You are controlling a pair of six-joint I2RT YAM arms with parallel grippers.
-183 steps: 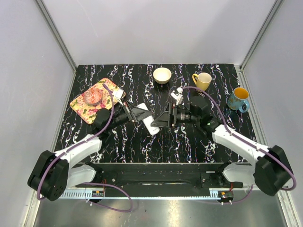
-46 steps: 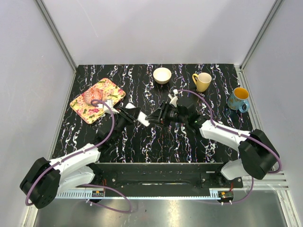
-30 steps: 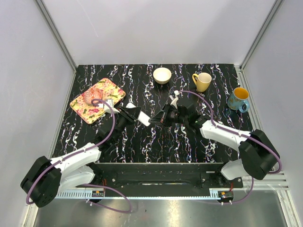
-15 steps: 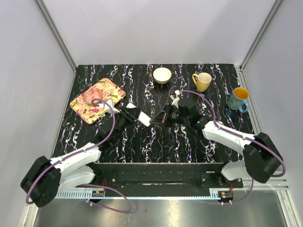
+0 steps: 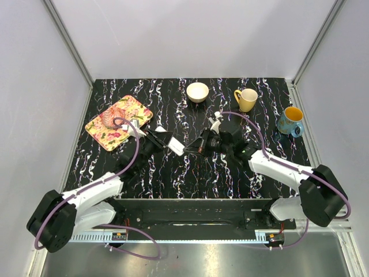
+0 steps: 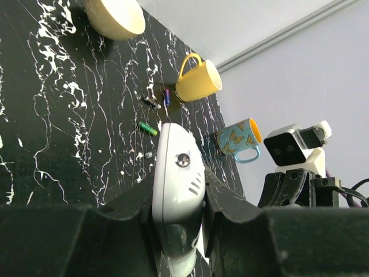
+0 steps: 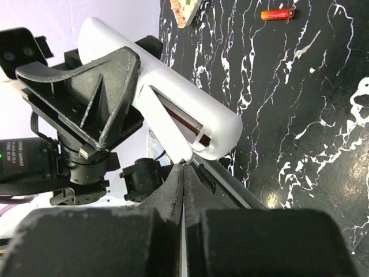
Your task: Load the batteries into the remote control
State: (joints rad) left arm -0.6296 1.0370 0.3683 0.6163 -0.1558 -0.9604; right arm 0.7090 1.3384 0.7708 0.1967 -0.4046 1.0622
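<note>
We found the remote control [image 7: 190,92] lifted off the surface [image 5: 155,101], left of the yellow mug [image 5: 247,99] and nearer the arm bases, with the left jaws clamped around it. It was a slim white bar with a rounded end. Its plain back showed a small round screw, and a long open compartment was dark inside. The right jaws were pressed together, holding nothing we could see, their tips at that opening's rim. One green battery [image 6: 147,128] lay flat near the mug.
</note>
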